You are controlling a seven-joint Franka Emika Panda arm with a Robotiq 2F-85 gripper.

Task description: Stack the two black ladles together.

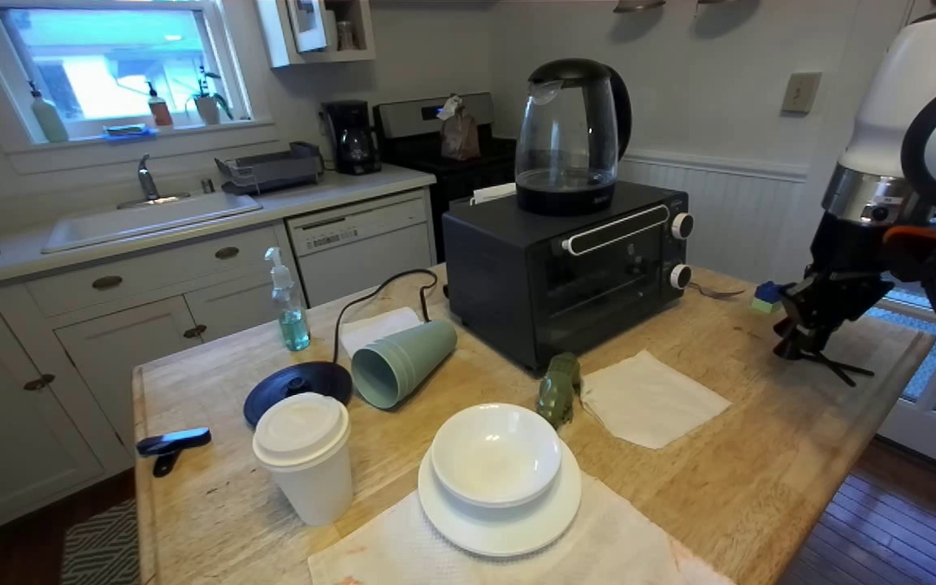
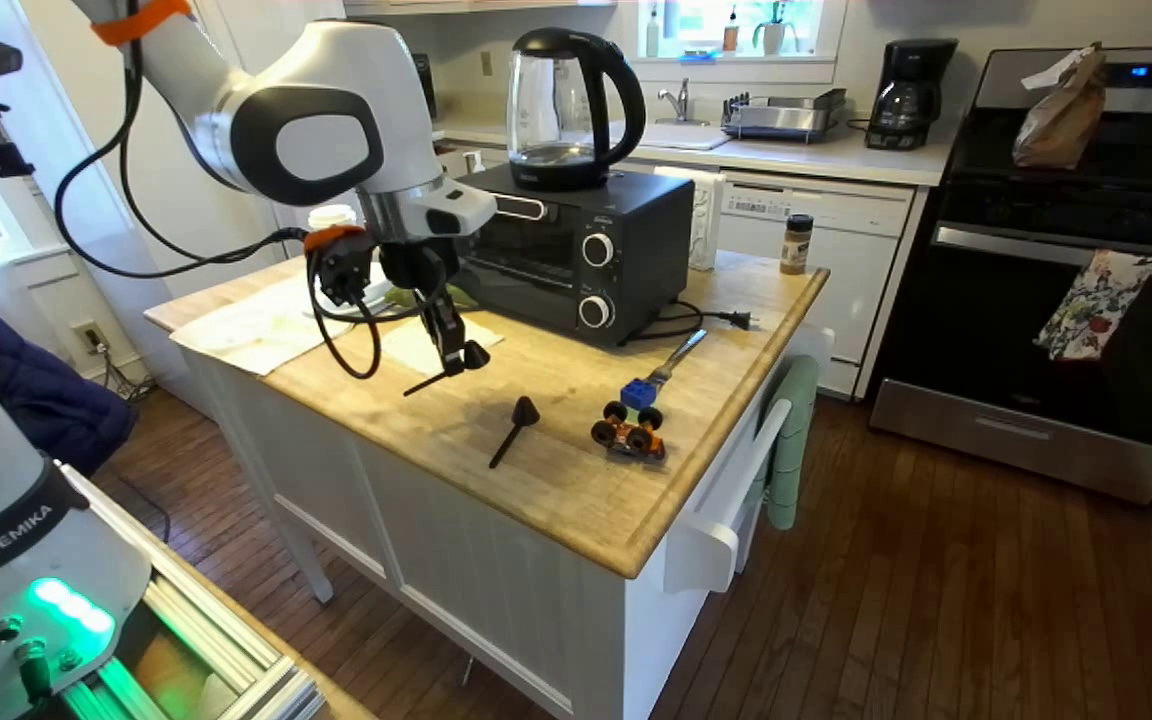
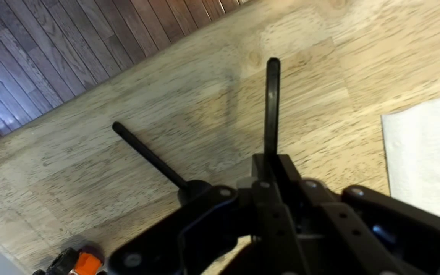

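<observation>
Pinching a black ladle (image 3: pixel 272 107) by its thin handle, close to the scoop end — with the gripper (image 3: pixel 270 164) closed on it — and holding it above the table (image 2: pixel 576 500). Needing to meet, by the task, the second ladle (image 3: pixel 149 154), lying on the wood between the gripper and the toy car (image 2: pixel 628 433), with its handle pointing toward a table edge. Showing the two handles at a clear angle to each other in the wrist view, so risking a crossed landing: by lowering without turning first, probably catching scoop on scoop off-line and tipping rather than nesting. Trusting a narrow hold on a slim rod as well, so risking a pivot in the grip at first contact, especially from pressing down off-centre. By approaching sideways rather than straight down, possibly shoving the second ladle toward that edge or against the toy car. Hiding part of the second ladle's scoop behind the gripper in the wrist view, and appearing too small in an exterior view for telling surely the opening's direction — up or down. Misjudging that, likely perching one scoop on the other without seating, then losing the stack on release.
</observation>
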